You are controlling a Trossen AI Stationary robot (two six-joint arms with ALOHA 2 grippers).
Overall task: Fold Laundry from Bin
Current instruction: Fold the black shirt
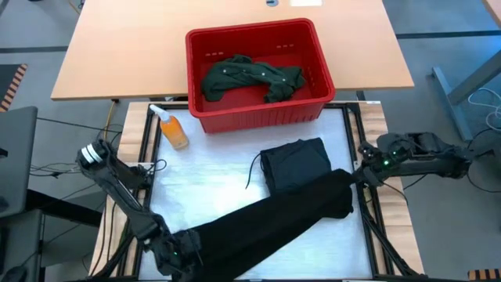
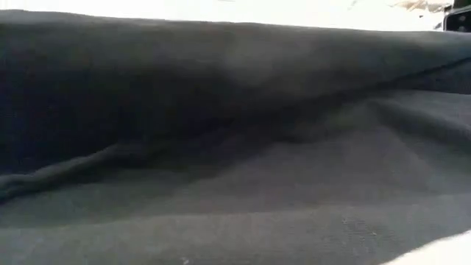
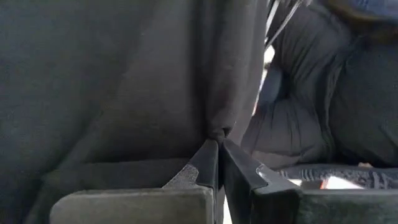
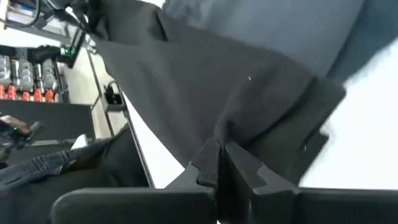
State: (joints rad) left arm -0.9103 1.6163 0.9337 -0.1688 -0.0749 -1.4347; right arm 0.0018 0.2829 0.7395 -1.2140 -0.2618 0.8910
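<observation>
A long black garment (image 1: pixel 274 215) stretches slantwise across the white table mat, from the near left to the right edge, and fills the low view (image 2: pixel 235 147). My left gripper (image 1: pixel 184 252) is shut on its near-left end and my right gripper (image 1: pixel 356 176) is shut on its right end. A folded black piece (image 1: pixel 296 163) lies flat on the mat; the long garment crosses its near edge. The red bin (image 1: pixel 258 117) stands at the far edge of the mat with a dark green shirt (image 1: pixel 250 77) crumpled inside. My left gripper pinches a gathered bunch of the black garment's near-left end (image 3: pixel 217 132) between its two fingers (image 3: pixel 205 165). The cloth fans out from the pinch in folds. How many layers, I cannot tell. My right gripper pinches a puckered bit of cloth (image 4: pixel 224 129) at the garment's right end between its two fingers (image 4: pixel 208 162), slanting downward. From the pinch the cloth spreads away toward the other arm, drawn fairly flat.
An orange bottle (image 1: pixel 172 129) lies on the mat's far left, beside the bin. A thin dark cord (image 1: pixel 252 171) trails from the folded piece. Bare white mat (image 1: pixel 203 188) shows between the bottle and the long garment. A wooden table (image 1: pixel 117 47) stands behind.
</observation>
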